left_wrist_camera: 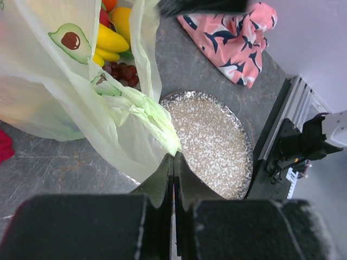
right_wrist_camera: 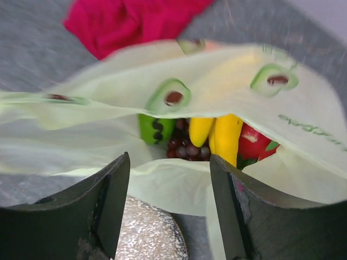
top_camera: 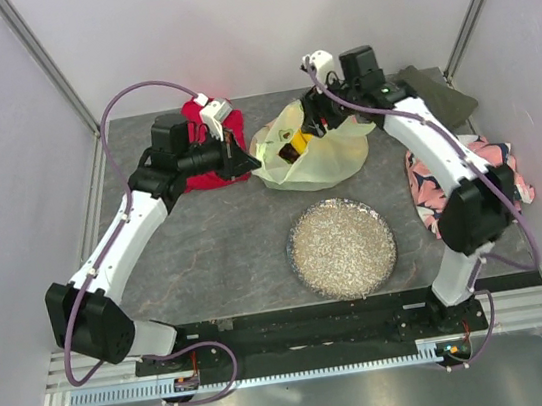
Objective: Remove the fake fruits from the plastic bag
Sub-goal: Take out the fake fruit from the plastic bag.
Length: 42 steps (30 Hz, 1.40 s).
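The plastic bag (top_camera: 331, 159) lies at the back of the table with its mouth open toward the right arm. My left gripper (top_camera: 244, 156) is shut on the bag's bunched left edge (left_wrist_camera: 162, 127), which it pinches at the fingertips (left_wrist_camera: 174, 156). My right gripper (top_camera: 312, 121) is open just in front of the bag's mouth, with nothing between its fingers (right_wrist_camera: 169, 160). Inside the bag (right_wrist_camera: 227, 76) lie the fake fruits: yellow bananas (right_wrist_camera: 225, 135), a green striped melon (right_wrist_camera: 154, 130), dark grapes (right_wrist_camera: 187, 147) and a red fruit (right_wrist_camera: 255, 143). The left wrist view also shows the bananas (left_wrist_camera: 111, 40) and grapes (left_wrist_camera: 124, 73).
A round speckled dish (top_camera: 342, 248) sits in front of the bag. A red cloth (top_camera: 196, 117) lies behind my left gripper. An olive cloth (top_camera: 437, 94) is at the back right, and a pink patterned cloth (top_camera: 419, 177) lies under the right arm.
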{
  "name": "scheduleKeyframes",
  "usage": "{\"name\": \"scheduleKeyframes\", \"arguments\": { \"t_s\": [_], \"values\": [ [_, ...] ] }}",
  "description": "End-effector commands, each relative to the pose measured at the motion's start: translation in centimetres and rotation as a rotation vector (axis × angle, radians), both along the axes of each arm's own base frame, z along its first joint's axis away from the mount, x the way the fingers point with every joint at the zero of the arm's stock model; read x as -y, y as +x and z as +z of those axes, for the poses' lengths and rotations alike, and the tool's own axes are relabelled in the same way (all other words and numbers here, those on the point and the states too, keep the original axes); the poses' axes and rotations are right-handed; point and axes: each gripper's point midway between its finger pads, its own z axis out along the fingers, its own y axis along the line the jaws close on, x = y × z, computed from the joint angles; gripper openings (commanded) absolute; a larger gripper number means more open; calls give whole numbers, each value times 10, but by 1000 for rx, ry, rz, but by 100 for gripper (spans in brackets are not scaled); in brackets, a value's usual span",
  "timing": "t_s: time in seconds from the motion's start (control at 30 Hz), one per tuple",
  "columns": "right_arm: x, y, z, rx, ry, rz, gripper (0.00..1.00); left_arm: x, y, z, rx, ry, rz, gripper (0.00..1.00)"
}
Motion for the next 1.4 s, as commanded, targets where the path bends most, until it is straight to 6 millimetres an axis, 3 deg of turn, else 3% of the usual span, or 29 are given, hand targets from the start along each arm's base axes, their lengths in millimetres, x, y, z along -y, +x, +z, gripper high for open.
{"name": "scheduleKeyframes", "arguments": {
  "t_s": [0.0, 0.03, 0.07, 0.13, 0.2, 0.33, 0.4, 0.47, 0.5, 0.57, 0.6, 0.7, 0.8, 0.87, 0.93, 0.97, 1.07, 1.1, 1.17, 1.2, 1.23, 1.27, 1.33, 1.37],
  "values": [
    [7, 41, -30, -29, -32, -124, 67, 6, 12, 31, 36, -71, 38, 2],
    [3, 50, -43, -50, -39, -128, 66, 7, 12, 29, 33, -72, 35, 2],
    [1, 59, -37, -31, -31, -136, 65, 7, 13, 30, 36, -74, 37, 2],
    [2, 73, -56, -47, -71, -164, 64, 7, 14, 29, 40, -73, 41, 2],
    [7, 85, -62, -31, -120, -199, 63, 6, 14, 29, 41, -74, 43, 1],
    [13, 99, -98, -71, -195, -245, 78, 7, 14, 28, 36, -76, 36, 2],
    [12, 104, -118, -93, -220, -253, 82, 9, 15, 28, 31, -79, 33, 2],
    [10, 110, -124, -96, -223, -249, 82, 10, 16, 29, 32, -81, 29, 2],
    [9, 112, -138, -116, -234, -247, 81, 10, 17, 29, 35, -80, 31, 2],
    [7, 120, -141, -111, -236, -252, 79, 10, 19, 28, 34, -78, 32, 2],
    [7, 124, -153, -128, -245, -256, 79, 10, 20, 29, 39, -76, 34, 2],
    [4, 134, -165, -128, -254, -258, 75, 10, 22, 27, 44, -69, 37, 2],
    [-1, 138, -168, -109, -276, -236, 55, 9, 24, 25, 43, -63, 42, 2],
    [-2, 136, -151, -81, -269, -228, 37, 9, 24, 24, 40, -60, 45, 2],
    [-5, 128, -133, -67, -247, -207, 28, 8, 28, 21, 37, -56, 53, 2],
    [-8, 120, -103, -32, -209, -185, 22, 9, 29, 22, 39, -55, 56, 2],
    [-11, 93, -70, -22, -156, -130, 20, 9, 38, 17, 31, -45, 72, 2],
    [-14, 77, -36, 15, -106, -99, 20, 10, 40, 20, 37, -47, 72, 2],
    [-12, 56, -21, 10, -76, -78, 19, 11, 47, 17, 40, -39, 75, 2],
    [-10, 42, 5, 47, -47, -67, 19, 11, 50, 21, 49, -40, 82, 1],
    [-12, 30, 6, 26, -27, -47, 19, 12, 53, 21, 52, -37, 83, 2],
    [-9, 17, 24, 48, -9, -40, 19, 12, 59, 23, 59, -36, 92, 2],
    [-7, 1, 26, 18, 2, -33, 19, 11, 67, 26, 69, -32, 112, 2],
    [-4, -9, 36, 32, 12, -27, 18, 11, 72, 33, 84, -37, 124, 2]
  ]
}}
